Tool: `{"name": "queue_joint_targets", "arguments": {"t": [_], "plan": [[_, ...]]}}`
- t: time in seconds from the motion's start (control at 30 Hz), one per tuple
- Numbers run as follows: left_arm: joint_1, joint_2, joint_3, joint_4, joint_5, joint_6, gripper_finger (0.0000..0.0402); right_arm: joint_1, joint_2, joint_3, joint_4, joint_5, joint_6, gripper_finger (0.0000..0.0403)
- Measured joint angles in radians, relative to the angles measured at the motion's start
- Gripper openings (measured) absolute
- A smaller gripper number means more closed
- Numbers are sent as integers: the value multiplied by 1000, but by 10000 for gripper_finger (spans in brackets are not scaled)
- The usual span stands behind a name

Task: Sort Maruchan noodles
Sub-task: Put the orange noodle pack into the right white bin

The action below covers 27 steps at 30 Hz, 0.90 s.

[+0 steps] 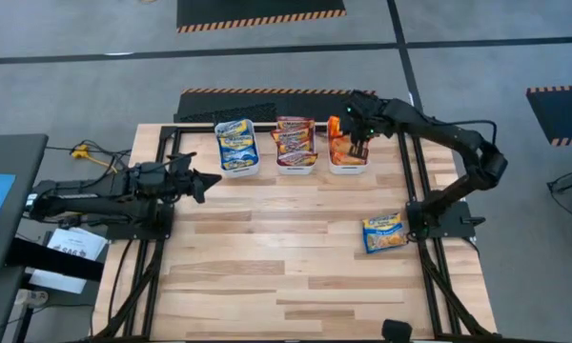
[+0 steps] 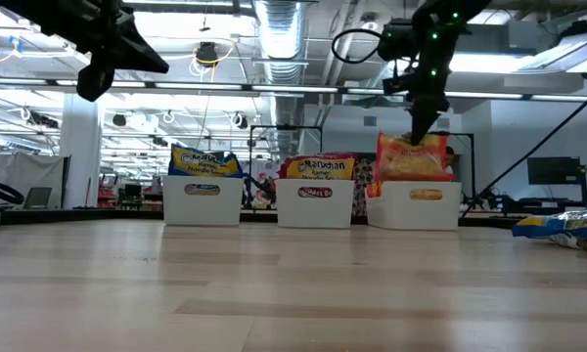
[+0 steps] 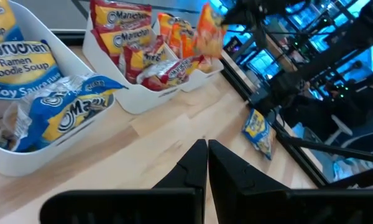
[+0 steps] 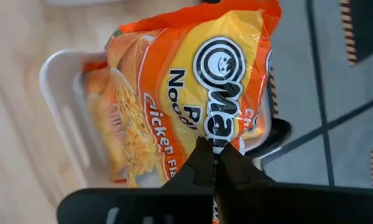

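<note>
Orange packet [image 4: 193, 93]: you are pinching its thin edge in the closed right pincer [image 4: 216, 163] over the far-right bin [image 1: 348, 169]. Light, slippery, crushable; keep gripping the seam. Left pincer [image 3: 207, 163] is waiting shut, empty, over the tabletop [image 1: 267, 276].

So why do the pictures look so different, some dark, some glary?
Low view: bright ceiling lights behind turn both arms into silhouettes. Right wrist view: the orange packet fills the picture, glossy, pinched by the right gripper. Left wrist view: the background behind the bins is blurred and blue.
</note>
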Motion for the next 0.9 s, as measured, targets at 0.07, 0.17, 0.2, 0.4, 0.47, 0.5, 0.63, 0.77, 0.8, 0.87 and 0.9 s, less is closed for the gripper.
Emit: {"name": "queue_joint_targets", "arguments": {"t": [0.07,0.17,0.2,0.4,0.47,0.5,0.63,0.77,0.8,0.87,0.9], "plan": [[7,0,0,0,0,0,0,17,-3,-22,-4,-8,-7,6],[13,0,0,-7,0,0,0,44,-3,-43,27,-8,-35,6],[15,0,0,-9,2,0,0,54,-3,-54,38,-8,-48,6],[16,0,0,-35,3,0,0,86,-3,-123,47,41,-79,6],[16,0,0,-35,3,0,0,94,-2,-142,34,74,-75,6],[16,0,0,-35,3,0,0,99,-2,-145,28,92,-74,6],[16,0,0,-34,3,0,0,113,-6,-138,22,144,-78,6],[16,0,0,-34,2,0,0,113,-36,-130,18,201,-94,7],[16,0,0,-34,2,0,0,113,-45,-129,16,218,-107,7],[16,0,0,-34,3,0,0,111,-62,-128,5,227,-130,7],[16,0,0,-34,2,0,0,111,-68,-128,0,221,-133,7]]}}
